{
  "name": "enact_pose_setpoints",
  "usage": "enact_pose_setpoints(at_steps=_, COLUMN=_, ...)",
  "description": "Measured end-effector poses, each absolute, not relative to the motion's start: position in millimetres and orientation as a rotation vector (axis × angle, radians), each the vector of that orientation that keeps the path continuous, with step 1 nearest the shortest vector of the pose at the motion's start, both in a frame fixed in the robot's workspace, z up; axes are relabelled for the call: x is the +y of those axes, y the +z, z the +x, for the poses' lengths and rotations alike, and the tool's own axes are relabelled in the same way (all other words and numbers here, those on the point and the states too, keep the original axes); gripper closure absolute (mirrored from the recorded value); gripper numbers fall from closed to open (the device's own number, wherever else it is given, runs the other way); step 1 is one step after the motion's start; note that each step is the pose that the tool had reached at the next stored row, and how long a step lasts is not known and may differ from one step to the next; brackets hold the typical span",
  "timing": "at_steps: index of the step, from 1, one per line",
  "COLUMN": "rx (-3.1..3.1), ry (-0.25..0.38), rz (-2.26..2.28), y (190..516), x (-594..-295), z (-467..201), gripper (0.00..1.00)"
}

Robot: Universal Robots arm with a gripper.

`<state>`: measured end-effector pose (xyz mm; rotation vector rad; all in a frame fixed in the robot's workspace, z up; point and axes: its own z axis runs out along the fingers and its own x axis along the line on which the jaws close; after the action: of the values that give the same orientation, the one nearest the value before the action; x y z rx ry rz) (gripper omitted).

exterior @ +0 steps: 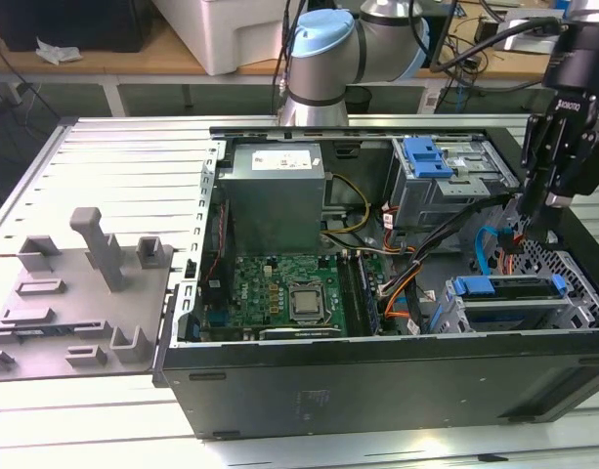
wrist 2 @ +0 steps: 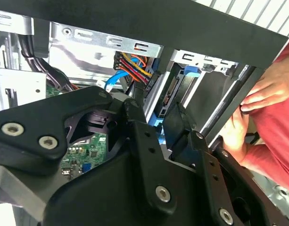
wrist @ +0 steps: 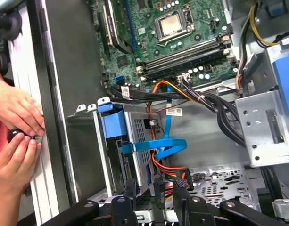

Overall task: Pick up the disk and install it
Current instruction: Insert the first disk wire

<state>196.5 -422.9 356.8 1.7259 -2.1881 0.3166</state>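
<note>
The disk (exterior: 504,288) sits in the cage (exterior: 573,311) at the corner of the open case (exterior: 377,381) on the exterior view's right. Its blue carrier faces the case's inside. In the first wrist view the disk (wrist: 113,126) shows as a blue tab at the cage's mouth. In the second wrist view the disk (wrist 2: 171,94) is edge-on between the cage walls.

The gripper (exterior: 538,220) hangs over that corner, just above the cage. Its fingers are partly closed, and something seems to be pinched between them, though the wiring behind makes that hard to judge. In the first wrist view the gripper (wrist: 153,188) has a dark plug showing in the gap between its fingers.

A blue cable (wrist: 158,146) loops across the cage's side, and orange wires (wrist: 165,167) run under it. Both lie between the gripper and the disk. Thick black wires (wrist: 215,106) cross from the board (wrist: 177,37) toward a second cage (exterior: 446,191), which has a blue latch (exterior: 426,156) on top.

A person's hands (wrist: 17,117) are beyond the case's outer edge beside the disk's cage. The power supply (exterior: 275,195) stands at the far wall. A grey tray (exterior: 74,293) lies outside the case on the exterior view's left.
</note>
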Motion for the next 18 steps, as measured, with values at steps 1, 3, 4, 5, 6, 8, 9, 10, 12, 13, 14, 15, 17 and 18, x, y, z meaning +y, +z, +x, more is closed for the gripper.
enact_pose_setpoints(at_steps=1, rx=-2.181, ry=0.318, rz=1.732, y=356.2, x=-422.9, z=196.8, gripper=0.56)
enact_pose_setpoints(at_steps=3, rx=-2.16, ry=0.324, rz=1.76, y=354.7, x=-422.8, z=197.7, gripper=0.56)
enact_pose_setpoints(at_steps=4, rx=-2.151, ry=0.327, rz=1.772, y=354.1, x=-422.8, z=198.2, gripper=0.56)
enact_pose_setpoints(at_steps=5, rx=-2.145, ry=0.329, rz=1.779, y=353.6, x=-422.8, z=198.4, gripper=0.56)
enact_pose_setpoints(at_steps=6, rx=-2.142, ry=0.33, rz=1.782, y=353.0, x=-422.8, z=198.7, gripper=0.56)
enact_pose_setpoints(at_steps=8, rx=-2.141, ry=0.33, rz=1.781, y=352.1, x=-422.9, z=198.7, gripper=0.56)
enact_pose_setpoints(at_steps=9, rx=-2.142, ry=0.33, rz=1.78, y=351.7, x=-422.9, z=198.7, gripper=0.56)
enact_pose_setpoints(at_steps=10, rx=-2.145, ry=0.329, rz=1.776, y=351.2, x=-422.8, z=198.7, gripper=0.56)
enact_pose_setpoints(at_steps=12, rx=-2.152, ry=0.327, rz=1.767, y=350.2, x=-422.8, z=198.8, gripper=0.56)
enact_pose_setpoints(at_steps=13, rx=-2.154, ry=0.326, rz=1.764, y=349.8, x=-422.8, z=198.8, gripper=0.56)
enact_pose_setpoints(at_steps=14, rx=-2.156, ry=0.326, rz=1.762, y=349.5, x=-422.8, z=198.8, gripper=0.56)
enact_pose_setpoints(at_steps=15, rx=-2.157, ry=0.325, rz=1.76, y=349.1, x=-422.8, z=198.9, gripper=0.56)
enact_pose_setpoints(at_steps=17, rx=-2.159, ry=0.324, rz=1.756, y=348.1, x=-422.8, z=199.0, gripper=0.56)
enact_pose_setpoints(at_steps=18, rx=-2.161, ry=0.324, rz=1.754, y=347.4, x=-422.8, z=199.1, gripper=0.56)
